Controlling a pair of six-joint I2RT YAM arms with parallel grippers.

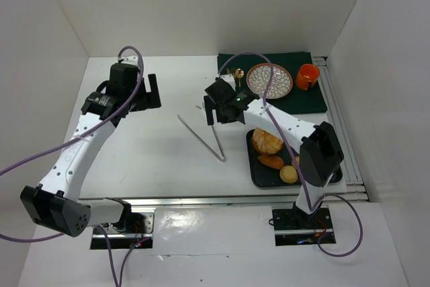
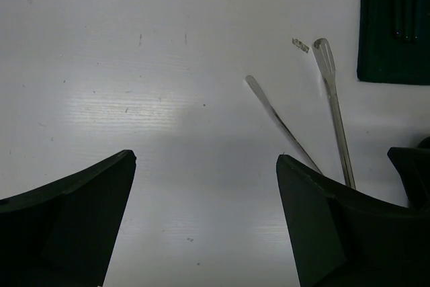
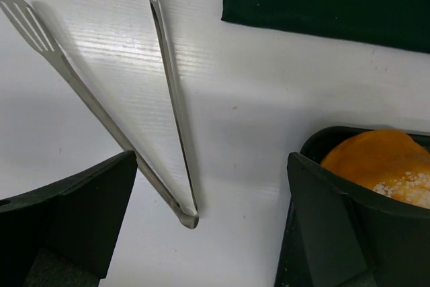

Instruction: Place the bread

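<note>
The bread [image 1: 267, 142] is a domed orange-golden bun at the far end of the black tray [image 1: 254, 174]. In the right wrist view its top [image 3: 379, 162] shows behind my right finger, inside the tray rim [image 3: 316, 139]. My right gripper [image 1: 223, 115] [image 3: 212, 157] is open and empty, hovering over the tongs, left of the tray. My left gripper [image 1: 153, 92] [image 2: 205, 157] is open and empty over the table at the far left, well away from the bread.
Metal tongs [image 1: 201, 136] [image 3: 168, 78] [image 2: 332, 112] lie open on the table centre. A flat brown roll [image 1: 271, 161] and a small yellow bun [image 1: 289, 175] share the tray. A dark green mat [image 1: 295, 102] holds a patterned plate [image 1: 269, 80], an orange cup [image 1: 307, 76] and gold cutlery [image 1: 238, 74].
</note>
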